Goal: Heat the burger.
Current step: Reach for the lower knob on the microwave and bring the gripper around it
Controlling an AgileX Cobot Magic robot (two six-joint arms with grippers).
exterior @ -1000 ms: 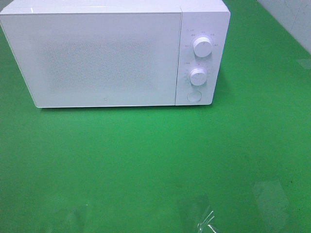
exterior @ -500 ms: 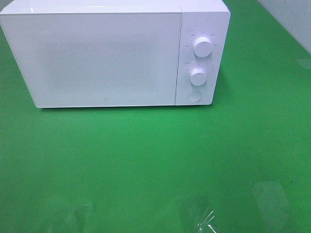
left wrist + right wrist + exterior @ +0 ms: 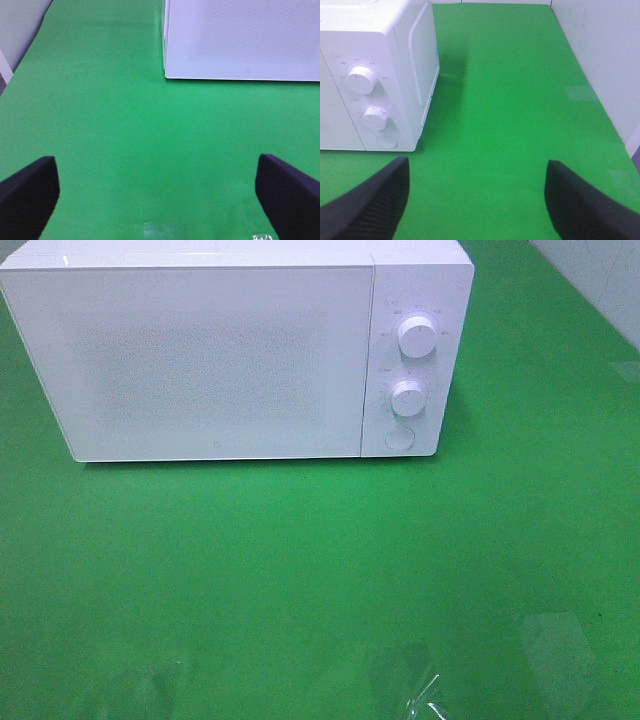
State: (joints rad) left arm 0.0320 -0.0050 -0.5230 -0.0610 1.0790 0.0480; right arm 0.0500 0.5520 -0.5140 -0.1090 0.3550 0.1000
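Burger is nowhere in any view right now, so I honestly can't tell if it's sitting inside the microwave (image 3: 220, 360) behind the closed door (image 3: 200, 365) or somewhere off camera. The door panel is frosted and gives nothing away.

Left gripper (image 3: 157, 194) hangs over the green table (image 3: 300, 570) in front of the door's left corner, jaws spread wide, nothing between them. Right gripper (image 3: 477, 200) is also spread and empty, looking at the control panel side.

My guess at the step: either the very start, or the bit right before setting the timer. If the burger's inside, next move calls for the right arm to grip the lower knob (image 3: 407, 398) squarely and twist it. If not, the round button (image 3: 399, 438) under the knobs needs a push to pop the door
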